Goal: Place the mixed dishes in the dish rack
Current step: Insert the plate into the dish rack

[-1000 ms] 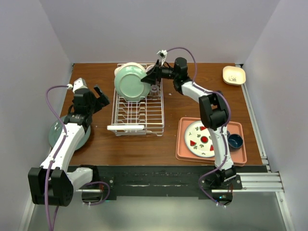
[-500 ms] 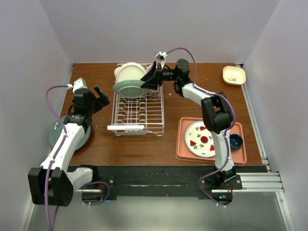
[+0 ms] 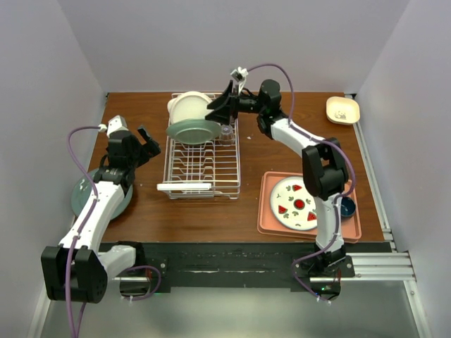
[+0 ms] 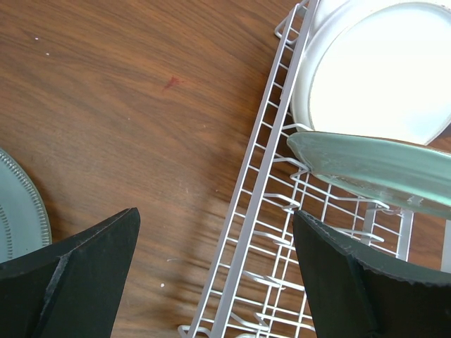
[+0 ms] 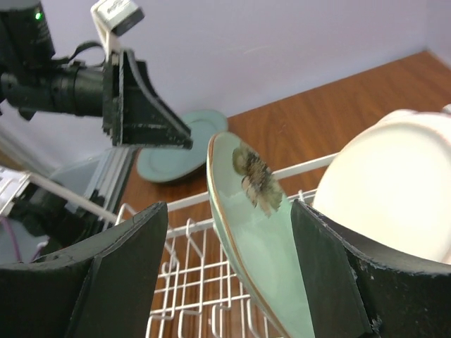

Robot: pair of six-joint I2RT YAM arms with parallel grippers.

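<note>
The white wire dish rack (image 3: 204,169) stands at the table's middle. A pale green plate with a brown motif (image 3: 192,131) stands on edge in the rack's far end. It stands apart from a cream-white round dish (image 3: 189,105) behind it. A small clear glass (image 3: 226,132) sits in the rack's far right corner. My right gripper (image 3: 218,105) is open, with the green plate (image 5: 275,246) beyond its spread fingers. My left gripper (image 3: 146,143) is open and empty, left of the rack (image 4: 261,183). A second green plate (image 3: 81,197) lies under my left arm. No purple cup is in view.
A salmon-pink tray (image 3: 271,224) at the front right holds a patterned plate (image 3: 296,204) and a dark blue bowl (image 3: 344,206). A small cream dish (image 3: 342,109) sits at the back right corner. Walls close in the table on three sides.
The green plate has tipped from facing the camera to nearly on edge in the rack. My right gripper rose slightly. The left arm has not moved.
</note>
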